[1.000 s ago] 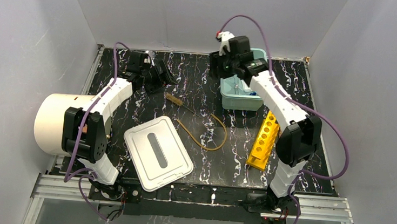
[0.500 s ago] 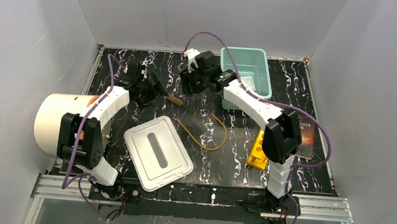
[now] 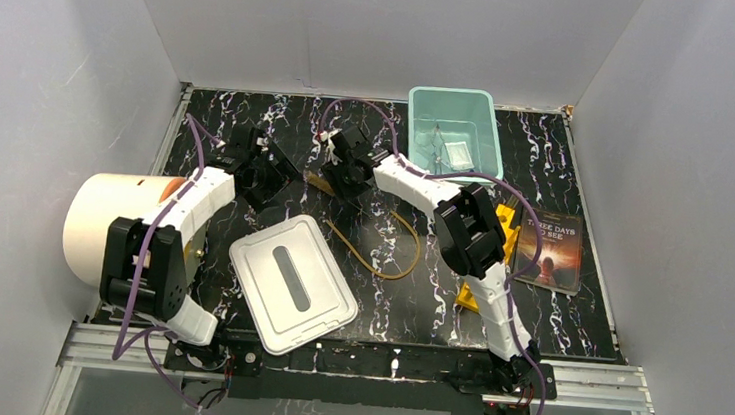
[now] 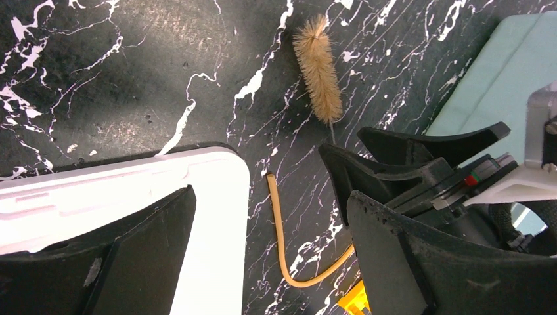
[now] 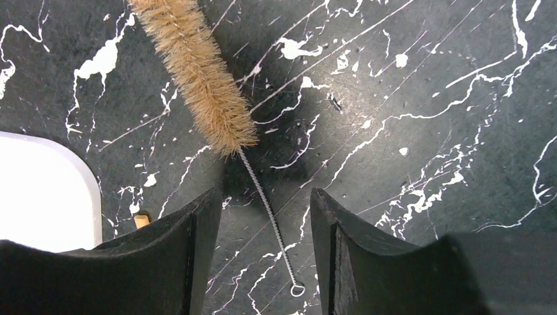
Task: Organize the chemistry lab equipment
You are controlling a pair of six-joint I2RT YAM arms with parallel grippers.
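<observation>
Brush (image 5: 197,72), amber tubing loop (image 4: 276,223) not yet in teal bin (image 3: 415,131), some items inside; right gripper (image 5: 263,216) open astride brush wire, left gripper (image 4: 266,203) open, empty.

Lab test cell; grey panels (image 3: 45,59); marbled table (image 3: 425,303)

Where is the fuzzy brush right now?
The brush lies flat on the table, back-middle in the top view, just beyond the white lid. The right gripper hangs over its wire stem, open fingers either side.

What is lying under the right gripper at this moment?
The brush: its wire stem runs between the open fingers of the right gripper, on the black table. From above, the gripper hides part of it.
</observation>
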